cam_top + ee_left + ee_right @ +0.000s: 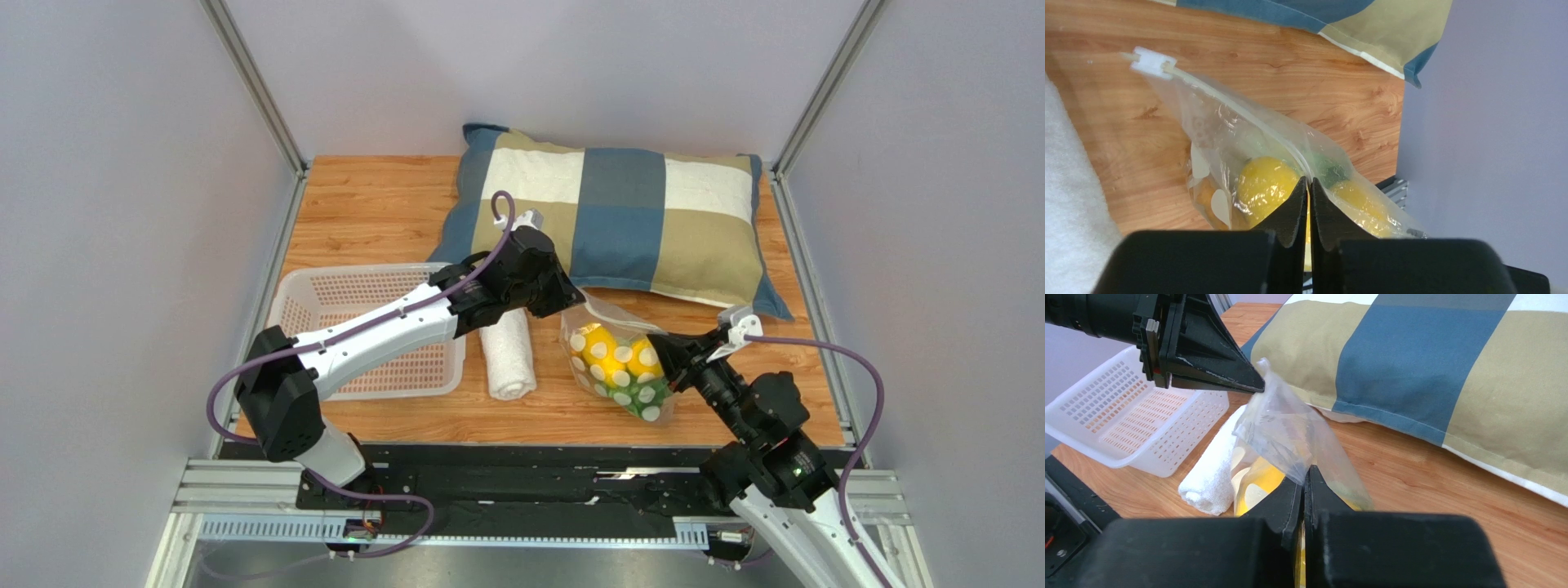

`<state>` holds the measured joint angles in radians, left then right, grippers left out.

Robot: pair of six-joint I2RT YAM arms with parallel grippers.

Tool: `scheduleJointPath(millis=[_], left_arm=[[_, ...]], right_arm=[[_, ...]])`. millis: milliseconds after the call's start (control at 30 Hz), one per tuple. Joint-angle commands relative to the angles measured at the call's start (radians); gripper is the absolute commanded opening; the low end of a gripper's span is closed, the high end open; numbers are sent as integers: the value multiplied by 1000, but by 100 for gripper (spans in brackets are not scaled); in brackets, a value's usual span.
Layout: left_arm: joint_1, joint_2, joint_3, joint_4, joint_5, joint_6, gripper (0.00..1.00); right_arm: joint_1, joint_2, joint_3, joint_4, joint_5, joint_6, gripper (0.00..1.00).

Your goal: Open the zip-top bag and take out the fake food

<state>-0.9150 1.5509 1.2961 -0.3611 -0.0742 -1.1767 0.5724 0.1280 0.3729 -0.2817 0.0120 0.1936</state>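
Note:
The zip-top bag (617,364), clear with pale dots, is held up over the wooden table by both grippers in front of the pillow. Two yellow lemons (1267,185) and the green leafy vegetable (648,392) show through it. My left gripper (574,303) is shut on the bag's zip edge, with the white slider (1153,62) at the far end of that edge. My right gripper (666,355) is shut on the bag's right side; its wrist view shows the film (1290,429) pinched between its fingers and stretched up to the left gripper (1257,386). Whether the zip is open is unclear.
A rolled white towel (508,355) lies just left of the bag. A white plastic basket (313,300) stands further left under the left arm. A blue, tan and white checked pillow (626,221) lies behind. Grey walls close in both sides.

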Motion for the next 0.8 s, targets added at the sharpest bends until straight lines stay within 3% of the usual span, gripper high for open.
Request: scheduleJointPath(millis=[0, 33, 67, 167, 267, 500, 633, 767], left_arm=[[-12, -18, -1, 89, -13, 188, 0], [-15, -21, -7, 109, -16, 239, 0], [-16, -23, -12, 131, -6, 335, 0], [-19, 0, 5, 166, 40, 492, 0], [-24, 37, 40, 157, 54, 570, 0], [-39, 12, 3, 175, 148, 526, 0], [-70, -18, -49, 200, 177, 502, 0], [-78, -20, -86, 249, 195, 470, 0]], right_arm=[[0, 27, 35, -8, 30, 102, 9], [-2, 53, 100, -55, 70, 148, 20], [0, 82, 153, -171, 151, 240, 42], [1, 269, 368, -407, 181, 297, 78], [0, 418, 533, -578, 155, 299, 77], [0, 368, 443, -485, 89, 299, 76], [0, 393, 454, -461, 2, 323, 63], [0, 476, 452, -401, -145, 351, 56]])
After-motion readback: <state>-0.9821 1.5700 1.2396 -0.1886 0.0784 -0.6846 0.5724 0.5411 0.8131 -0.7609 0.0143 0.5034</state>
